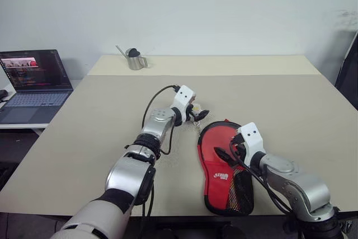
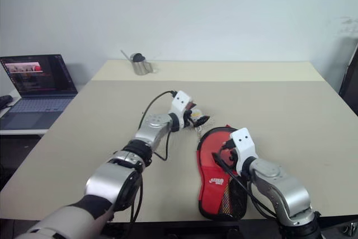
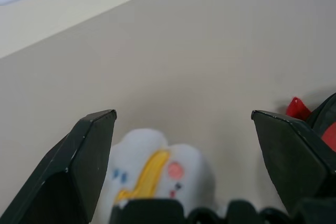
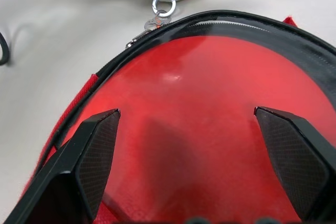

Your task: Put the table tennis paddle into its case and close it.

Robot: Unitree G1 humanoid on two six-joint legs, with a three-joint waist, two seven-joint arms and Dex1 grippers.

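With the case [image 1: 221, 172] shut over the paddle, zipping remains: my left gripper [image 1: 199, 115], spread empty, must pinch the zipper charm [image 3: 157, 179] while my right gripper [image 4: 186, 129], also spread, steadies it.

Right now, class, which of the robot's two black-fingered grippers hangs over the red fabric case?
The right gripper: open above the red fabric case. The left gripper is beside its top, over a small white charm.
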